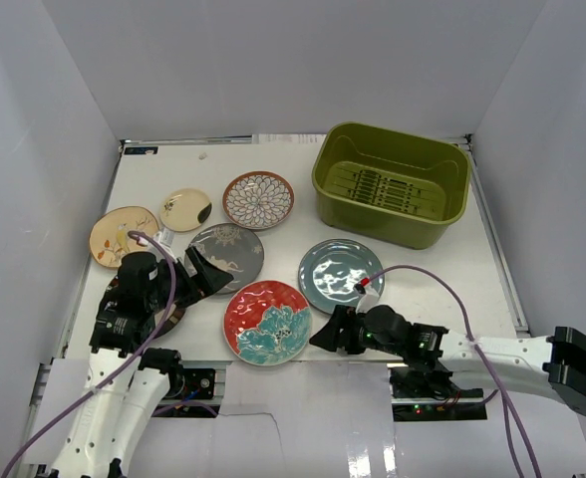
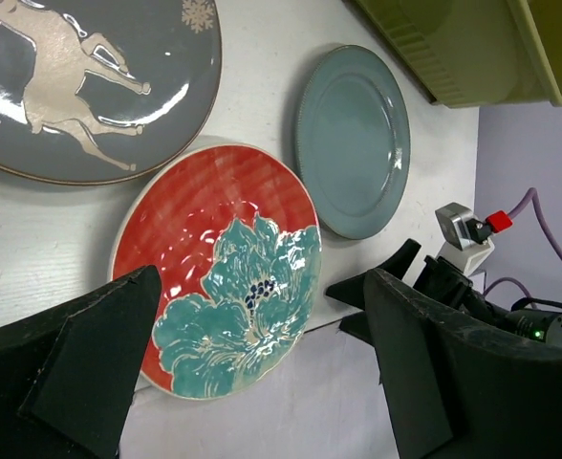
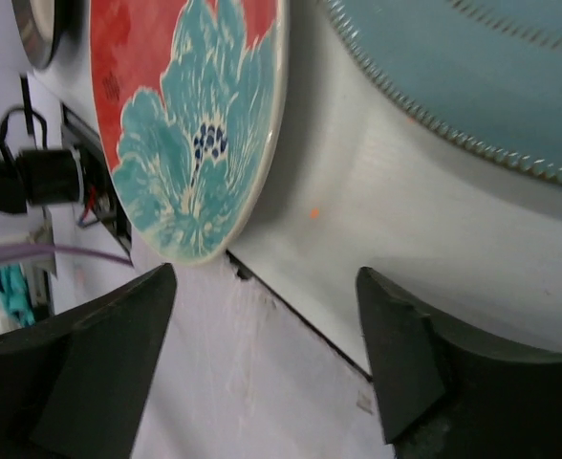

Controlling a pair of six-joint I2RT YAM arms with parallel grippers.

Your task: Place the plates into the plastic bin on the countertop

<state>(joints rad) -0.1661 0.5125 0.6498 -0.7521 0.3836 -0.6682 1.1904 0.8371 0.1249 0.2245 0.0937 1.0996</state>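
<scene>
Red round glazed plate with teal flower point(image 1: 267, 321) is lying flat at the near edge of the white countertop point(image 1: 303, 234), its rim seemingly overhanging. Right gripper point(image 1: 325, 332) is hovering just beside that rim, jaws spread and empty. Left gripper point(image 1: 211, 271) is likewise splayed, holding nothing. Plate is probably stiff, slick and chippable, so pinching the overhanging rim looks best. Olive-green plastic bin point(image 1: 383, 224) is sitting far right.
</scene>
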